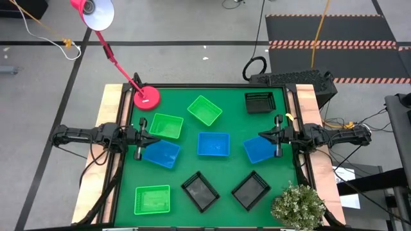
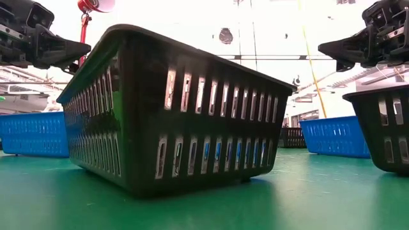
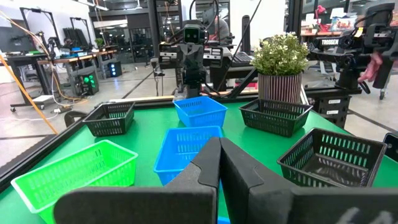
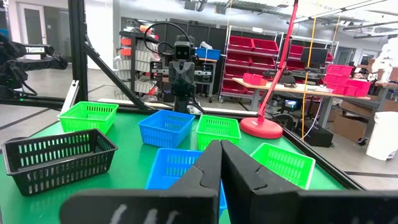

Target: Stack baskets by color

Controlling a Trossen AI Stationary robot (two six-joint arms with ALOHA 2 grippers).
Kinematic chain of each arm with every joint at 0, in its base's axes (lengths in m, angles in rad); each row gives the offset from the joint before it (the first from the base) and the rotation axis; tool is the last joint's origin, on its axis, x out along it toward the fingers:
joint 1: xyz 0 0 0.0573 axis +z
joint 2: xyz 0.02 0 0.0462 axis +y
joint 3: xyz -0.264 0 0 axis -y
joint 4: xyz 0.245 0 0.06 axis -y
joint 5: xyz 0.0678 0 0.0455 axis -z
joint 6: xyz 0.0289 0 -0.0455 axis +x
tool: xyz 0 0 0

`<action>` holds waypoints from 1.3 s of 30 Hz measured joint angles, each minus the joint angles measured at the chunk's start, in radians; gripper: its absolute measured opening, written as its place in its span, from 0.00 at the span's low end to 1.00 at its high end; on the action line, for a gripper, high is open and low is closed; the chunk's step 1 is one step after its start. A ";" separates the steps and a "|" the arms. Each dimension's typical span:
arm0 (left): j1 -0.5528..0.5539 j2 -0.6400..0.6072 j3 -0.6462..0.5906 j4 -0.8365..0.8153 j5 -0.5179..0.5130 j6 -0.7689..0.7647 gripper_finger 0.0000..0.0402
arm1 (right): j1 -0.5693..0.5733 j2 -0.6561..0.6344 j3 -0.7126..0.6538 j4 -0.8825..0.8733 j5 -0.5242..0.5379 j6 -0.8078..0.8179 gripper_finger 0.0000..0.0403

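Baskets (image 1: 213, 144) lie scattered singly on the green mat (image 1: 231, 122) (3 green, 3 blue, 3 black); left gripper (image 1: 157, 139) and right gripper (image 1: 261, 135) hover at opposite edges, fingers together, holding nothing.

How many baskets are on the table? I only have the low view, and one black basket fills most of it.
Observer: Nine, none stacked: three green, three blue, three black.
Operator: Where's the third black one?
Observer: That black basket sits alone on the right arm's side, along the same table edge as the red lamp base.
Operator: And the grippers?
Observer: The left gripper is by the left-hand blue basket and the right gripper by the right-hand blue basket. Both are shut and empty.
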 joint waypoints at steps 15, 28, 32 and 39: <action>0.000 0.000 0.000 0.000 0.000 0.000 0.02 | 0.000 0.000 0.000 -0.003 0.000 0.000 0.00; 0.000 0.000 0.000 0.000 0.000 0.000 0.02 | 0.000 0.000 0.001 0.004 0.007 0.006 0.00; 0.000 0.000 0.000 0.000 0.000 0.000 0.02 | 0.000 0.009 0.021 -0.014 0.058 0.025 0.00; 0.000 0.000 0.000 0.001 0.000 0.000 0.02 | 0.000 0.084 0.127 -0.045 0.058 0.030 0.00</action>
